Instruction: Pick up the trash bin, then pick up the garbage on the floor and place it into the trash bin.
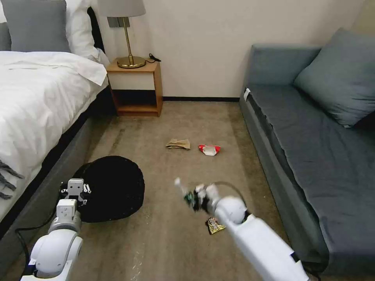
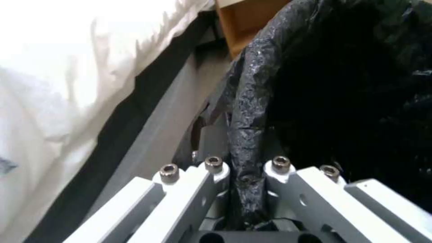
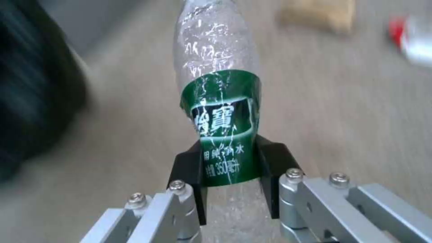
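Crinkled clear bottle pinched in right tool.

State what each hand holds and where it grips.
Left hand pinches the trash bin by its lined rim; right hand clamps the bottle at its green label.

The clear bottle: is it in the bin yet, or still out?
Out. The clear bottle is clamped at its green label in the right hand, above the carpet beside the trash bin.

A bed with white linen lines the carpet's left edge — a grey sofa the right. Against the far wall, a wooden nightstand carries a brass lamp.
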Available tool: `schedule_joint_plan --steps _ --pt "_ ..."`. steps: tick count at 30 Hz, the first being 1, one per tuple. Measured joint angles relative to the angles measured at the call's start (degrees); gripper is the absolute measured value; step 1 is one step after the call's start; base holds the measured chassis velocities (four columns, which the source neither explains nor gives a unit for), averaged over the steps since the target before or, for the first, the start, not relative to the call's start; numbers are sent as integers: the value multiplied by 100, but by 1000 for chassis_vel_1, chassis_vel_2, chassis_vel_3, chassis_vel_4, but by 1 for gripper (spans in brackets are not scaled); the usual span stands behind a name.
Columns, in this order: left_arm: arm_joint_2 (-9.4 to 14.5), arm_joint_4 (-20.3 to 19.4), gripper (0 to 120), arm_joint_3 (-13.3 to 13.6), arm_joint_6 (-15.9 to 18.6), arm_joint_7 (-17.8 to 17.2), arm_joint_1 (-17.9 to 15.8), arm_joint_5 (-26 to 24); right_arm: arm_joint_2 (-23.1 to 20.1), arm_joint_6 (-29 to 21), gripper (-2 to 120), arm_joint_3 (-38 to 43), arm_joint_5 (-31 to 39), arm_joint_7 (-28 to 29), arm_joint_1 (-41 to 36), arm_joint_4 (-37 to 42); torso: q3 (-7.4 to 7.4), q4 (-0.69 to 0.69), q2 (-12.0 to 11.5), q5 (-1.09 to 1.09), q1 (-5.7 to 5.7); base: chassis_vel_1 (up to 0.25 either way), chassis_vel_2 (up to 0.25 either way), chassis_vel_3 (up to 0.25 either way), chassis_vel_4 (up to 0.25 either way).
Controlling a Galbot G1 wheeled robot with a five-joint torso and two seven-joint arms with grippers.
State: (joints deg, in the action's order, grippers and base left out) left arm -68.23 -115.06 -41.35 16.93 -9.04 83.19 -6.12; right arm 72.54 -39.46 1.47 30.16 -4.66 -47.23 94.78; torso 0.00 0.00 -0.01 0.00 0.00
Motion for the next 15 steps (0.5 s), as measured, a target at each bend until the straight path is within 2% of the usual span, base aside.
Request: schedule_joint_plan --steps 3,7,15 --pt "-122 -19 2 84 -83 54 -7 -13 -11 63 25 61 880 74 69 763 0 0 0 -1 0 0 0 0 0" --pt "-228 -19 2 178 -98 56 -52 -9 95 344 25 -248 1435 29 25 1132 0 0 0 0 0 0 0 0 0" --pt "-307 -125 2 236 -122 53 -56 -3 372 822 25 -969 1447 -82 -91 921 0 1 0 0 0 0 0 0 0"
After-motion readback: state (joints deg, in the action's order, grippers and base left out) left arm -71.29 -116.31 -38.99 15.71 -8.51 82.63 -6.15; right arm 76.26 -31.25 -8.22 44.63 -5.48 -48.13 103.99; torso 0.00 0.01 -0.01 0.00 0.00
